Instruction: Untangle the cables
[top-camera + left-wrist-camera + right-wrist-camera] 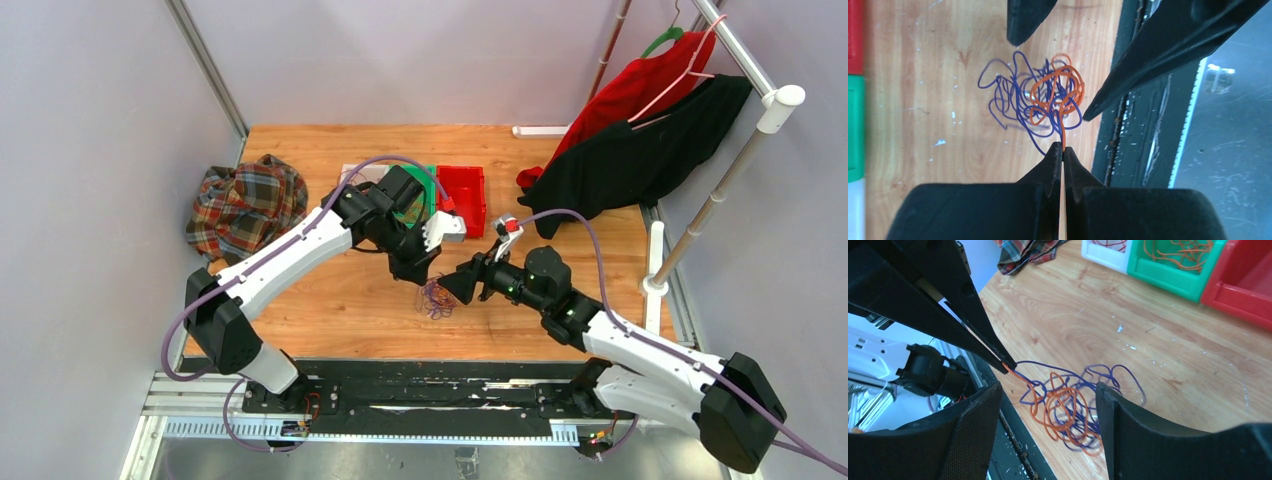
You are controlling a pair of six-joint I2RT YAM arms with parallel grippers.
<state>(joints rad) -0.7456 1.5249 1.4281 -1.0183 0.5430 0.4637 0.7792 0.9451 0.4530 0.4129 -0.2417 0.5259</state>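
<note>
Orange and purple cables (1040,100) are mostly one knot hanging in the air from the left gripper, a few orange ones lie sorted in the green bin (1168,282), left gripper (1063,150) pinches orange and purple strands together, right gripper (1048,390) hangs spread just by the knot, so plenty left imo.

I see a pale lilac wall (90,150) on the left, back and right, evenly lit, shadows soft. The wooden table (330,310) fills the middle, its top scuffed with small white flecks. A plaid shirt (245,205) lies bunched at its left edge. At the right a white clothes rack (783,103) carries a red garment (625,90) and a black garment (640,160), both hanging over the table's far right corner
</note>
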